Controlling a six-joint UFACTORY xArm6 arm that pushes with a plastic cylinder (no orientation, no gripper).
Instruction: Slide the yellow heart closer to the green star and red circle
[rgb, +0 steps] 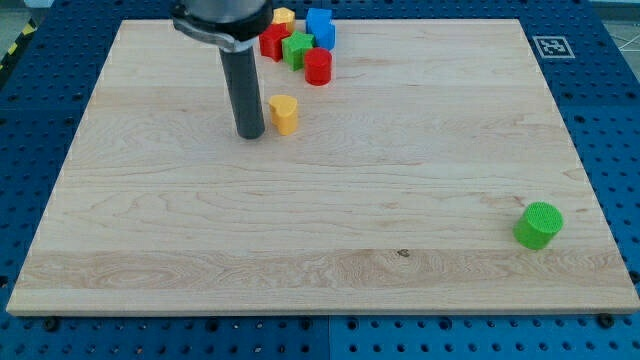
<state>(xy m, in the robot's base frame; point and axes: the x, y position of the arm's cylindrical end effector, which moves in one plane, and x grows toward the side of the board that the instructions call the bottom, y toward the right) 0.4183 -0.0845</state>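
Observation:
The yellow heart (284, 113) lies on the wooden board (320, 200) in the upper middle of the view. My tip (250, 134) stands just to the heart's left, a small gap apart. The red circle (318, 66) sits above and to the right of the heart. The green star (297, 48) lies just above and left of the red circle, inside a cluster of blocks at the view's top.
The top cluster also holds a red block (272, 42), a blue block (320, 26) and a yellow block (284, 17). A green cylinder (538, 225) stands alone at the lower right. A marker tag (551, 45) sits off the board's top right corner.

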